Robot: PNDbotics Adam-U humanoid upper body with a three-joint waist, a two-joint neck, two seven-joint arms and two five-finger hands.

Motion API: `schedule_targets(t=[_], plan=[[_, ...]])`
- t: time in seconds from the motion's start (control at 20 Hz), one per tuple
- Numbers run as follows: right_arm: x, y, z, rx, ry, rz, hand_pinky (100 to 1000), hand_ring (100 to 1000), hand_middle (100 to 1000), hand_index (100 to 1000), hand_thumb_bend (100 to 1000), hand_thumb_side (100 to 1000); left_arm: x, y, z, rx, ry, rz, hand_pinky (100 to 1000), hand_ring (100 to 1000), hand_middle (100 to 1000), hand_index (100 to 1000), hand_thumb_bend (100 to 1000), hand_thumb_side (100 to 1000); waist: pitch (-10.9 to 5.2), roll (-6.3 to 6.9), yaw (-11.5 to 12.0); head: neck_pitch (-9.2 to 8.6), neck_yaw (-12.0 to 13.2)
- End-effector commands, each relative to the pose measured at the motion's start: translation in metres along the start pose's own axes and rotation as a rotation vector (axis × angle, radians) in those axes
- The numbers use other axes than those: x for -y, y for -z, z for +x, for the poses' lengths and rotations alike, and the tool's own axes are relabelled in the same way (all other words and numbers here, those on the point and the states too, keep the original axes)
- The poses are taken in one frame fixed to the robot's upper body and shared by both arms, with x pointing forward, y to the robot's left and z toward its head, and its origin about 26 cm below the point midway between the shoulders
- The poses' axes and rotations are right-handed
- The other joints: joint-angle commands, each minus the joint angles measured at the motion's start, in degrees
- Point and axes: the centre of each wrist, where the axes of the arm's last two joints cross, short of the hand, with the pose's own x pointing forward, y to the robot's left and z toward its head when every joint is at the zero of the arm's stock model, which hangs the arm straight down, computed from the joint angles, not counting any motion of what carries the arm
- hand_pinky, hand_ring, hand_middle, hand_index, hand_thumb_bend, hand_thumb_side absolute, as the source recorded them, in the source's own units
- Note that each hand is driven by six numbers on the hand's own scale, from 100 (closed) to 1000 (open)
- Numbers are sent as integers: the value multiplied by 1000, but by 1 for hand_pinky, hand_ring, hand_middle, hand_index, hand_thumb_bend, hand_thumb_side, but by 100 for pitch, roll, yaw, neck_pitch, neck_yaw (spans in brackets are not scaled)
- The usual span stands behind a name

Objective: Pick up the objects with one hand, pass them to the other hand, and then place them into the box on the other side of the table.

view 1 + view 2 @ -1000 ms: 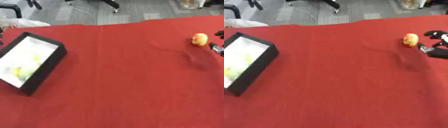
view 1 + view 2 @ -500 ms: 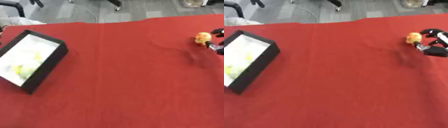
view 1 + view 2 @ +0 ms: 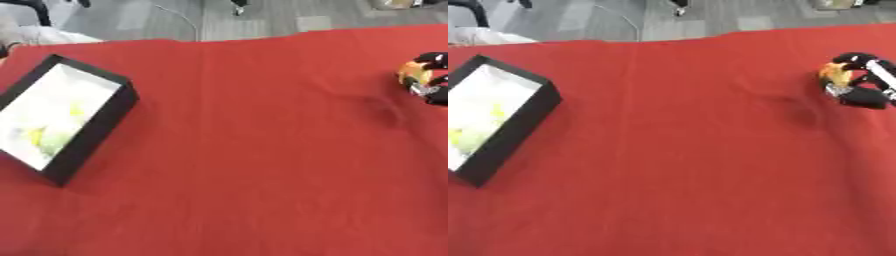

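The right hand [image 3: 861, 86] sits out at about 3 o'clock on the red cloth [image 3: 684, 165], fingers curled around a small orange-yellow object [image 3: 834, 74]. It looks like it's gripping it, though the blur makes it hard to be sure. It makes sense to grab from that side, since the black box [image 3: 61, 117] is way over at 9 o'clock with yellowish stuff already inside, so a handoff comes later. The left hand isn't visible.
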Motion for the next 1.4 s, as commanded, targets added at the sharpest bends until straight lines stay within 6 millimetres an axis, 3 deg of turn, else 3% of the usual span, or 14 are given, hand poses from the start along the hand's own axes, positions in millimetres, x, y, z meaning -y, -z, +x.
schedule_targets(t=[0.05, 0.4, 0.45, 0.5, 0.75, 0.85, 1.4], plan=[[18, -1, 1, -10, -53, -25, 750, 901, 918, 868, 199, 395, -4, 6, 6, 42, 25, -5, 433, 490, 611, 800, 623, 622, 45, -114, 18, -81, -19], [20, -8, -14, -133, -148, -42, 752, 863, 876, 865, 148, 236, -4, 6, 7, 43, 37, -8, 433, 491, 612, 800, 622, 623, 70, -179, 10, -129, -85], [21, -9, -15, -152, -164, -52, 748, 849, 865, 858, 100, 195, -4, 6, 7, 43, 39, -8, 434, 491, 612, 800, 622, 623, 64, -183, 10, -145, -105], [21, -10, -17, -171, -180, -64, 748, 847, 862, 857, 139, 199, -4, 6, 7, 44, 40, -8, 434, 491, 612, 800, 621, 624, 56, -187, 9, -159, -129], [23, -13, -21, -241, -259, -116, 726, 803, 812, 811, 119, 100, -4, 6, 7, 45, 42, -9, 432, 491, 612, 800, 621, 625, 29, -190, -3, -211, -242], [23, -14, -22, -260, -279, -141, 720, 794, 801, 795, 114, 100, -4, 6, 7, 45, 42, -9, 432, 491, 612, 800, 621, 626, 26, -189, -8, -219, -261], [31, -17, -28, -371, -337, -338, 609, 591, 508, 441, 100, 100, -5, 6, 7, 48, 49, -7, 433, 491, 613, 801, 623, 630, 33, -183, -4, -215, -261]])
